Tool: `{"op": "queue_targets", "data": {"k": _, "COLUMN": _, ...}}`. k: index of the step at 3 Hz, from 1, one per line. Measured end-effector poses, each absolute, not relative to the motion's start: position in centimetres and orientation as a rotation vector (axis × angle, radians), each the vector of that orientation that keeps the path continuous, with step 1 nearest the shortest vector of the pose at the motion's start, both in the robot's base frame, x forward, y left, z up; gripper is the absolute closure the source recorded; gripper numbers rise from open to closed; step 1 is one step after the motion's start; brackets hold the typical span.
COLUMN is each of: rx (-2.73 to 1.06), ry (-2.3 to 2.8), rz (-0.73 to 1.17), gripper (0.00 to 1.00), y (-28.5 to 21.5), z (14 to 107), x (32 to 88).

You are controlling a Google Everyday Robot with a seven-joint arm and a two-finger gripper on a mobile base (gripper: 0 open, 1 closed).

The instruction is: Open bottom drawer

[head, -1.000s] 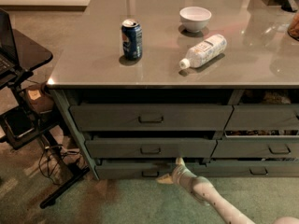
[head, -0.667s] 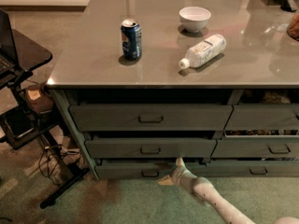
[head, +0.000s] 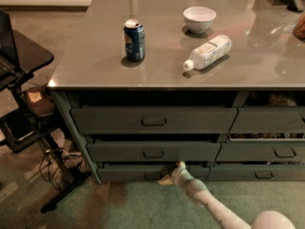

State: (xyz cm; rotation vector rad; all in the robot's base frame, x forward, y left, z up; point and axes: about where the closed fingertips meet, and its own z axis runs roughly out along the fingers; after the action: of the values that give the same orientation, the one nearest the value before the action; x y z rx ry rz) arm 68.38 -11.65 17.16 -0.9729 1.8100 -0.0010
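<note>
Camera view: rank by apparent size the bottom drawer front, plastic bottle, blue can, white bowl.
1. bottom drawer front, pincer at its centre
2. plastic bottle
3. blue can and white bowl look alike; bowl sits farther back

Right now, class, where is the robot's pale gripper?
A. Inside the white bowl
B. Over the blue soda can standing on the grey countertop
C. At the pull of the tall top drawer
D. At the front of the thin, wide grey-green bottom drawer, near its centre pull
D: the gripper is low down against the front of the bottom drawer, just right of its small pull and well below the countertop.
</note>
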Motion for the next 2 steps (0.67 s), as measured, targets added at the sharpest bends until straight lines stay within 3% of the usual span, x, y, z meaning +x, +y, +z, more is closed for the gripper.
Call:
{"op": "queue_targets", "data": {"k": 1, "rx": -0.973, "ry": 1.810, "rz": -0.001, "gripper": 0.00, "y": -11.64, "z": 17.16, "x": 68.40}}
{"op": "queue_targets", "data": {"k": 2, "rx": -0.973, "ry": 1.810, "rz": -0.001, "gripper": 0.19, "y": -11.64, "z": 17.16, "x": 68.40}}
